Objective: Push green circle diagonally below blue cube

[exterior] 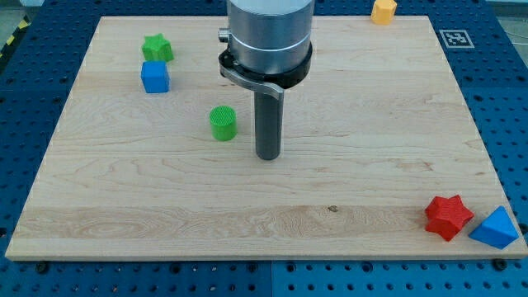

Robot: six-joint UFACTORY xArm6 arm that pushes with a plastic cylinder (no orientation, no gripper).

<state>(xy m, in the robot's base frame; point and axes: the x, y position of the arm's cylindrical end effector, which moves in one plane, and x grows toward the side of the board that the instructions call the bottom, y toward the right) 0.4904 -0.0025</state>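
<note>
green circle (223,123): short ribbed cylinder, upright, left of frame centre | blue cube (154,77): upright, upper left of frame, well apart, above-left of the circle

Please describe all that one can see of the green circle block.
The green circle is a short upright cylinder, bright green, with faint ribs on its side that suggest printed plastic. It stands flat on the wooden board, left of centre. Nothing touches it: my tip is close at its right and slightly lower in the view, with a gap between them. The blue cube lies up-left of it.
</note>
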